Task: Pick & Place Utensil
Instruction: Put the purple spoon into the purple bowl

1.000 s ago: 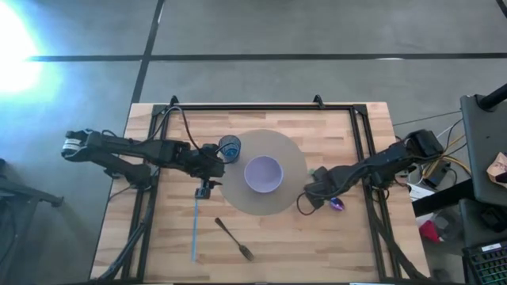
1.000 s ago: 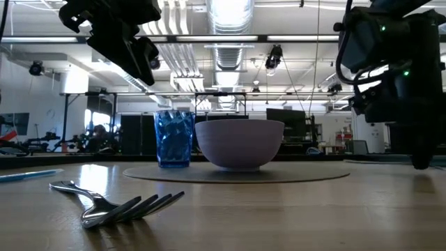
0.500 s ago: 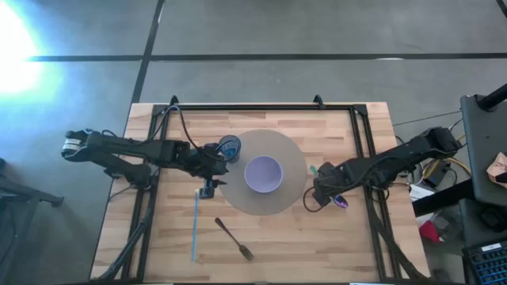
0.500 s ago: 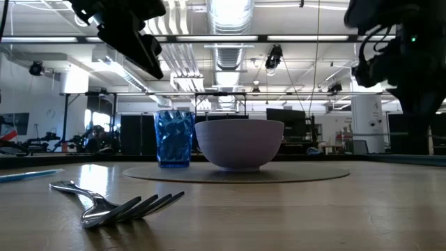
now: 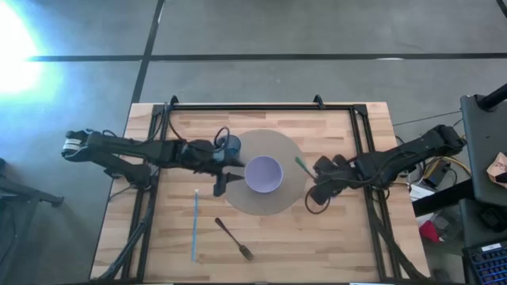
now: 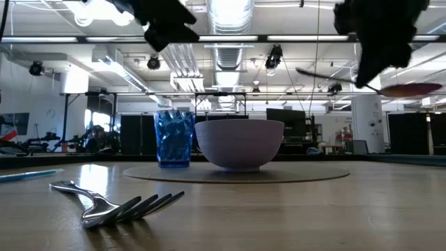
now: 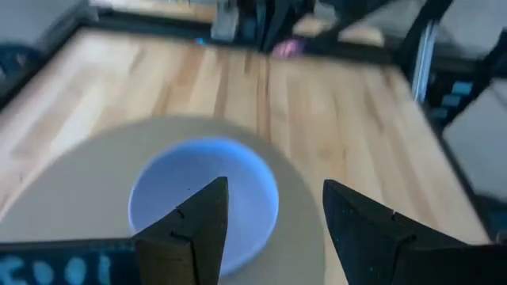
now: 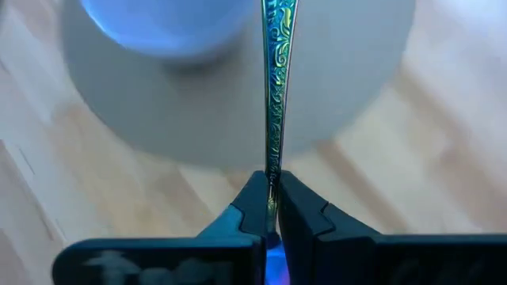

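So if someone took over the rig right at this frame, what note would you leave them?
Right gripper: fingers shut on the iridescent spoon, lifted off the table just right of the round mat.
Left gripper: open, empty, hovering at the mat's left edge near the bowl.
Blue cup stands at the mat's upper-left edge; fork and blue straw lie on the wood in front of it.
Done: spoon picked up.
Left: set the spoon down, probably at the bowl or mat; fork and straw untouched.
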Tool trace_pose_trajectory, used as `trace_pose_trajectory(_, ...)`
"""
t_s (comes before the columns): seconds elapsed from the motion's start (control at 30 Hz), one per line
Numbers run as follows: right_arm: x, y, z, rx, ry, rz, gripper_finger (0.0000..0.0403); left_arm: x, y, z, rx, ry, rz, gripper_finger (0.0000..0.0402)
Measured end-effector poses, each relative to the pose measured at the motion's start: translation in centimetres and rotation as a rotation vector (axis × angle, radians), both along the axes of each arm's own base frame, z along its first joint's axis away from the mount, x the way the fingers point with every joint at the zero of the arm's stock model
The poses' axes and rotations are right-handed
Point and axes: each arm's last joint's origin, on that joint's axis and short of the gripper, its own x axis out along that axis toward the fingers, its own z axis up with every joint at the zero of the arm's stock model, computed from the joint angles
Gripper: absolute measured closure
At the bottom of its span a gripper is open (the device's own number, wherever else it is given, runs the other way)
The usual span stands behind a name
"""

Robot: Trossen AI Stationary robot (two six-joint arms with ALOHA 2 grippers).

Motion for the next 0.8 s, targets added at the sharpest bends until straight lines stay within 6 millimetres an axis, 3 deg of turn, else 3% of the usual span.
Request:
trace_pose_trajectory(0.43, 3.6, 1.2, 3.7, -0.438, -0.343, 0.122, 0.0390, 0.6, 0.3, 1.4, 0.059, -0.170, 0.096, 0.0204)
trace_pose_trajectory(0.6, 4.5, 1.2, 4.1, -0.581, -0.403, 0.083, 0.0390, 0.7, 0.4, 2.0, 0.094, -0.230, 0.131, 0.0204)
trace_pose_trajectory(0.8, 7.1, 2.0, 2.7, -0.740, -0.398, 0.047, 0.0390, 0.8, 0.6, 2.0, 0.142, -0.325, 0.168, 0.0204)
